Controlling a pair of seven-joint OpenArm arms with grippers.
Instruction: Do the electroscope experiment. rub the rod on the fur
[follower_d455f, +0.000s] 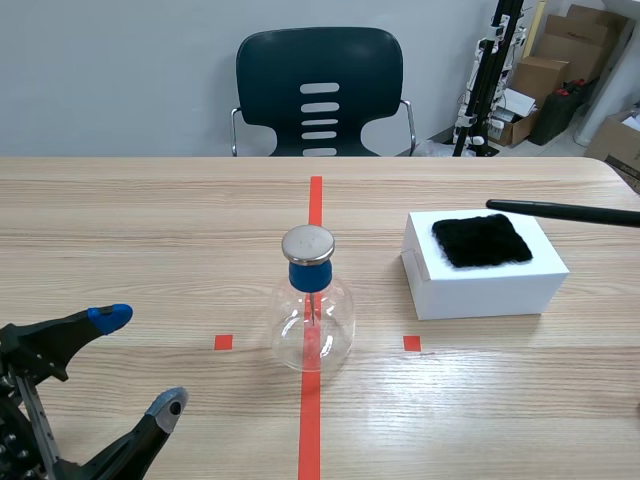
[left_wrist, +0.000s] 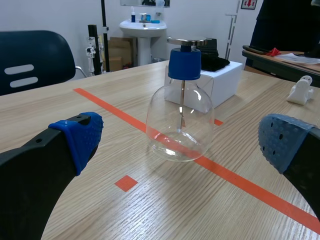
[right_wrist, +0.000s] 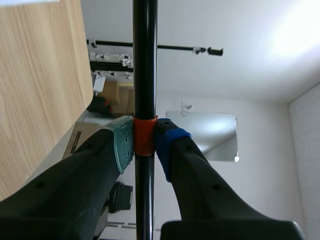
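The right end effector (right_wrist: 145, 142) clamps the black rod (right_wrist: 145, 60) at its orange band; the tip hovers ahead, seemingly just above the fur (follower_d455f: 481, 240). Lower it and stroke firmly. The left end effector (follower_d455f: 139, 361) gapes, empty.

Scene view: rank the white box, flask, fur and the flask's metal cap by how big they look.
1. white box
2. flask, though it stands nearer the camera, so its lead over the fur is unsure
3. fur
4. metal cap
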